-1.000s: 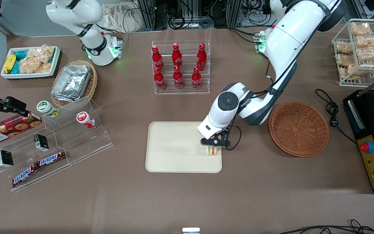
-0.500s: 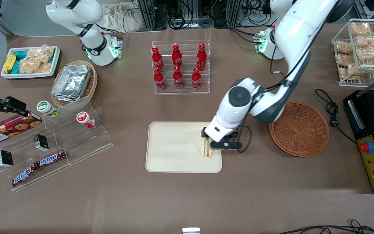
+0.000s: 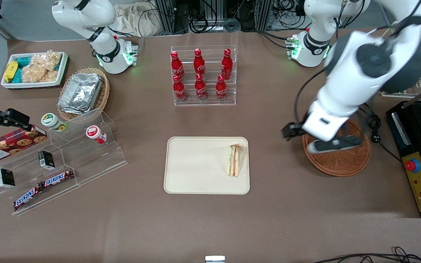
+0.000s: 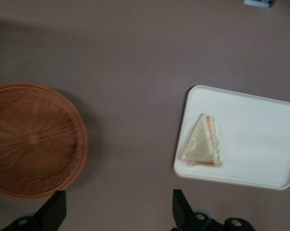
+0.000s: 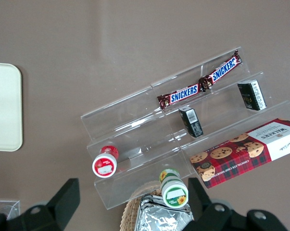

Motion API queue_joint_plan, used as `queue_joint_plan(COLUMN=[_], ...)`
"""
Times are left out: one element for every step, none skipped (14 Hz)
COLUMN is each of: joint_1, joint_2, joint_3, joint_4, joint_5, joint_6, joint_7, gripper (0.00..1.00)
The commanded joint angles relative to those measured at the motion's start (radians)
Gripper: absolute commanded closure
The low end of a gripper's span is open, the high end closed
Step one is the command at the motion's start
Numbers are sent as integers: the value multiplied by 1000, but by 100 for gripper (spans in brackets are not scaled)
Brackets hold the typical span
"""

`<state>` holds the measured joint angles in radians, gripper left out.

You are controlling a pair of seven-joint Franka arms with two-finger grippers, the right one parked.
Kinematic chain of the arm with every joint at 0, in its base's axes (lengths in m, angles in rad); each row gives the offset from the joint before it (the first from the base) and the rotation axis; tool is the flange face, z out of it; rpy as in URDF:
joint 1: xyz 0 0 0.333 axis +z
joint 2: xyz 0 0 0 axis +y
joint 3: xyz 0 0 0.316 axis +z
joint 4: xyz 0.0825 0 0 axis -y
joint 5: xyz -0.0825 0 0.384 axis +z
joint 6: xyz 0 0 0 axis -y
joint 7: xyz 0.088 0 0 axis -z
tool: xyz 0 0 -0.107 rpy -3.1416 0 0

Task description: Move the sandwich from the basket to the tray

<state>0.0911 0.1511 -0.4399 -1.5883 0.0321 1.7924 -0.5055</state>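
Sandwich (image 3: 235,160): lying flat on tray (image 3: 196,168), at the tray edge nearest the basket (image 3: 336,160) | Basket: holds nothing, well apart from tray | Gripper (image 3: 318,140): raised above the basket rim, fingers (image 4: 182,208) spread apart, gripping nothing

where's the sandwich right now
The sandwich lies flat on the tray, close to the rim nearest the basket. The open gripper is above the basket, holding nothing.
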Motion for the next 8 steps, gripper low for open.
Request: queue_joint_plan(joint_1=[15, 10, 7, 7, 4, 4, -5, -8], joint_2=[-57, -91, -131, -149, -148, -140, -134, -133], joint_3=[100, 140, 165, 182, 190, 190, 190, 190], joint_4=[97, 105, 96, 82, 88, 94, 100, 102], joint_5=[-29, -29, -24, -18, -20, -15, -12, -12], joint_6=[-241, -313, -362, -384, -386, -384, -384, -386], joint_7=[138, 184, 206, 208, 202, 206, 209, 209], gripper=[1, 1, 1, 1, 1, 1, 1, 1])
